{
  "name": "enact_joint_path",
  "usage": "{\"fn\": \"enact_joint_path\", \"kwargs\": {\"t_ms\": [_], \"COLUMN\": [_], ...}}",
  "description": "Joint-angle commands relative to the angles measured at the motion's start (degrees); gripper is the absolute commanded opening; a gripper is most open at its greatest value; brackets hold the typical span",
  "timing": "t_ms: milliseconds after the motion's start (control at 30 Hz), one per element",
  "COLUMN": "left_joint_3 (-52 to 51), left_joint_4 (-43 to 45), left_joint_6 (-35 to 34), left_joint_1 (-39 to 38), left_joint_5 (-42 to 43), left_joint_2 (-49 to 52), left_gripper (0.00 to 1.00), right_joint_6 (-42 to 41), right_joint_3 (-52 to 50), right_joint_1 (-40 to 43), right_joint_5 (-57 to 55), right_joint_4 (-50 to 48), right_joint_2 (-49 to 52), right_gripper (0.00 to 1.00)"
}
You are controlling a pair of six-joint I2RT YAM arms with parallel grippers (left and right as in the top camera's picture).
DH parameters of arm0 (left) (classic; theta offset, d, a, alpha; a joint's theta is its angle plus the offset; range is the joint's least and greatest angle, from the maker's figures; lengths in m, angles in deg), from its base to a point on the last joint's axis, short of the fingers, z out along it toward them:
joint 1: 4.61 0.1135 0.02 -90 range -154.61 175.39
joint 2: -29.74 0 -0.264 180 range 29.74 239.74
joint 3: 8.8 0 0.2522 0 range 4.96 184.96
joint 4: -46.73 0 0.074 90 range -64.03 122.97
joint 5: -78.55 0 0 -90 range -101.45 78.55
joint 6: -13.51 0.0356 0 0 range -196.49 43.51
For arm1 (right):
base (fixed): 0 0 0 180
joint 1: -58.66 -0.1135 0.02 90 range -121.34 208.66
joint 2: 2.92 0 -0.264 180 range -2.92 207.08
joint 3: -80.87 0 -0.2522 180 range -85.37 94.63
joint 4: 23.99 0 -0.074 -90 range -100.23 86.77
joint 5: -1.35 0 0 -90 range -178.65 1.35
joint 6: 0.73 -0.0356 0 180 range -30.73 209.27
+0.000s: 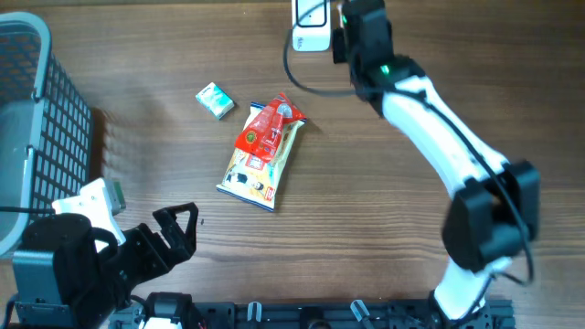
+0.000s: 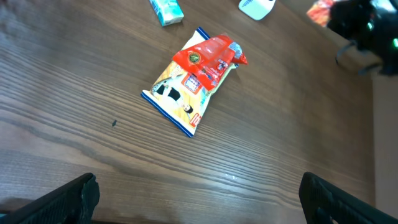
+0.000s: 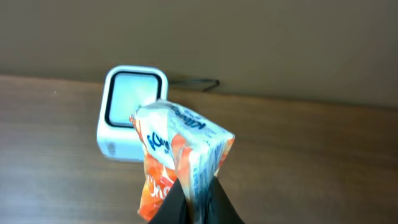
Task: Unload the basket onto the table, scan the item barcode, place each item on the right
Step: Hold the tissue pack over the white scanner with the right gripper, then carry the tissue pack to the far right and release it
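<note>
Pinching an orange-and-white packet (image 3: 180,158) by the scanner (image 3: 127,115), right end effector (image 3: 199,200); left end effector (image 1: 178,232) agape; lettering illegible.

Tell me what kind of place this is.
Probably a mock shop checkout on a wooden table: a white barcode scanner, a grey mesh basket at the side, and packaged snacks, one orange packet held by the right gripper before the scanner.

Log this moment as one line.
right gripper: shut on orange-and-white snack packet, near white square scanner | left gripper: open, empty
</note>
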Motion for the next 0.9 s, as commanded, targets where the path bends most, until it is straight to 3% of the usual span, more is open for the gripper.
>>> {"fn": "enact_joint_path", "kwargs": {"t_ms": [0,133,633,867], "left_joint_3": [-0.24,-0.24,-0.24,-0.24], "left_joint_4": [0.11,0.11,0.11,0.11], "left_joint_6": [-0.35,-0.35,-0.35,-0.35], "left_joint_1": [0.04,0.04,0.04,0.04], "left_joint_5": [0.07,0.07,0.07,0.07], "left_joint_2": [-0.15,-0.15,-0.15,-0.15], "left_gripper": [1.0,1.0,1.0,1.0], "right_joint_6": [2.73,4.24,8.52,14.36], "right_joint_3": [14.99,28.09,28.68,28.68], "right_joint_1": [0.0,0.0,-2.19,0.85], "right_joint_5": [1.01,1.64,1.05,-28.04], "right_joint_4": [5.66,10.47,2.34,2.12], "right_joint_2": [8.9,18.38,25.7,25.7], "right_gripper": [0.04,0.04,0.05,0.04]}}
